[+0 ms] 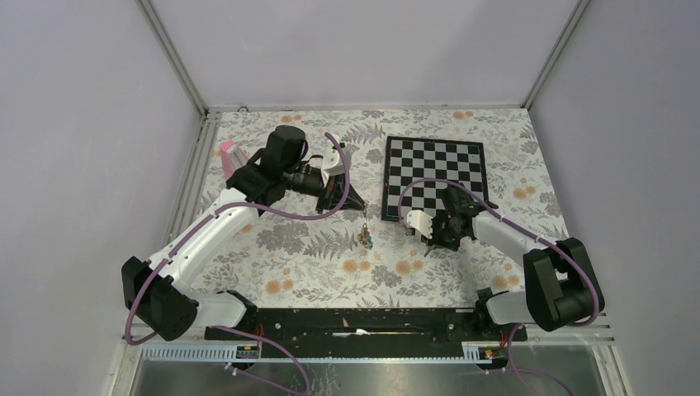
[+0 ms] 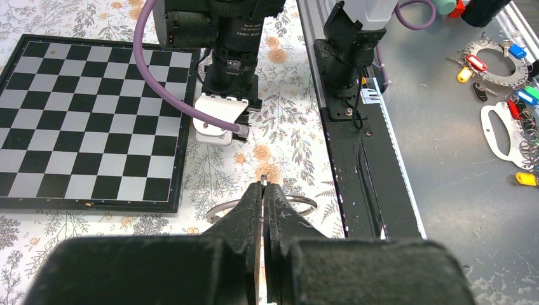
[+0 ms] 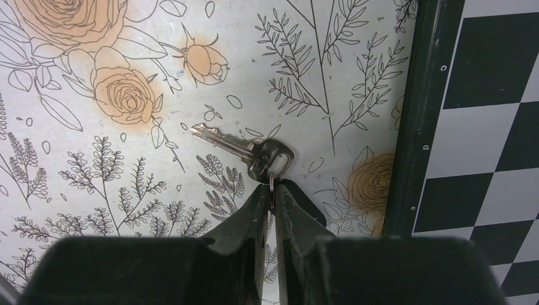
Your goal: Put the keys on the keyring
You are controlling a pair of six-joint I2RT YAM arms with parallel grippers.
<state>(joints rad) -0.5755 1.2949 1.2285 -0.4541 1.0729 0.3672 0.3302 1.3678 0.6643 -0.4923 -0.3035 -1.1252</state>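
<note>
Right gripper (image 3: 272, 189) first: its fingers are squeezed together on the thin loop (image 3: 272, 180) through the head of the silver key (image 3: 245, 149). That key sits low against the flowered cloth (image 3: 76, 210), flat or barely lifted, I can't tell, beside the chessboard (image 3: 483, 76). Its head is at the fingertips and its blade slants to the upper left of that frame. Farther back and leftward in the overhead view, the left gripper (image 1: 361, 211), pinched shut, dangles the keyring (image 1: 366, 237) between both arms, so the key likely has to travel left toward it.

On the table (image 1: 289, 272), the chessboard (image 1: 433, 177) sits toward the far right corner. The key (image 3: 245, 149) is just off its near edge, and the keyring (image 1: 366, 237) is further left, mid-table.
</note>
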